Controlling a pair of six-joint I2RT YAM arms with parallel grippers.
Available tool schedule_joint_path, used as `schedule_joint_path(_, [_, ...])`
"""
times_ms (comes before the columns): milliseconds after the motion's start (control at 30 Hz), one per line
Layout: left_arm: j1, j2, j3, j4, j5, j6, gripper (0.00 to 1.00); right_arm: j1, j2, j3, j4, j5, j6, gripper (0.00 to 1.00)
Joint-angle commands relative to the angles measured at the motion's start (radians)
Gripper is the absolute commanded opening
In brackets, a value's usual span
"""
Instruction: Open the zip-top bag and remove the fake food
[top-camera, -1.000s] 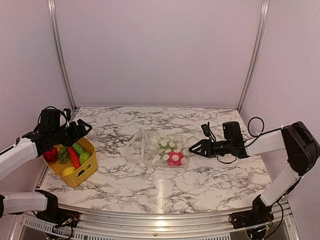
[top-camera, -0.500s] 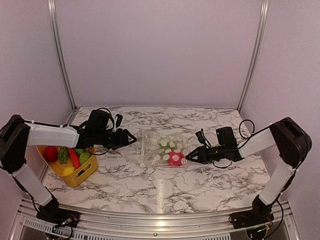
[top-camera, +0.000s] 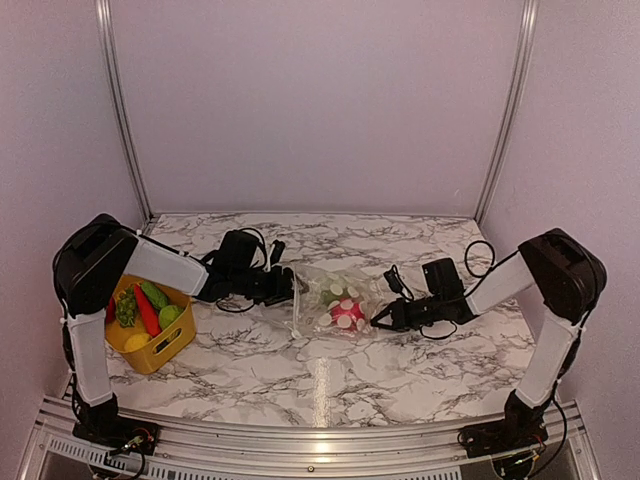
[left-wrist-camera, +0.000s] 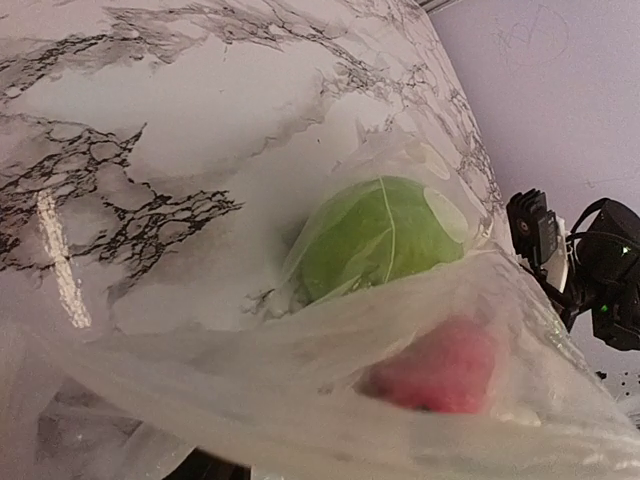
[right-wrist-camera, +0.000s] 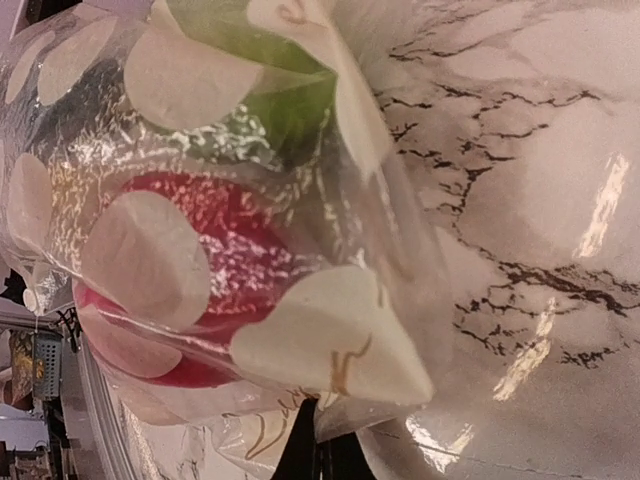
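Right jaws, having just closed, are pinching the bag (top-camera: 335, 300) by its edge; left jaws are arriving opposite, about half open. Reaching into the bag is likely beginning.

Blocked from the left by left gripper (top-camera: 290, 287), from the right by right gripper (top-camera: 377, 320), both right at bag (top-camera: 335, 300). Room to pass over bare table (top-camera: 330, 390) in front and behind. Farther left, blocked by basket (top-camera: 175, 345).
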Motion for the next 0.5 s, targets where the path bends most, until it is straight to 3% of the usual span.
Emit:
schedule_joint_path(0, [-0.039,0.068,0.067,0.089,0.074,-0.012,0.54,0.037,0.036,0.057,-0.045,0.057,-0.069,0.00])
schedule_joint_path(300, [-0.107,0.174,0.159,0.094,0.121,0.004,0.53,0.064,0.061,0.100,-0.074,0.071,-0.087,0.00])
schedule_joint_path(467, [-0.133,0.191,0.173,0.094,0.139,0.018,0.64,0.069,0.061,0.111,-0.076,0.059,-0.086,0.00])
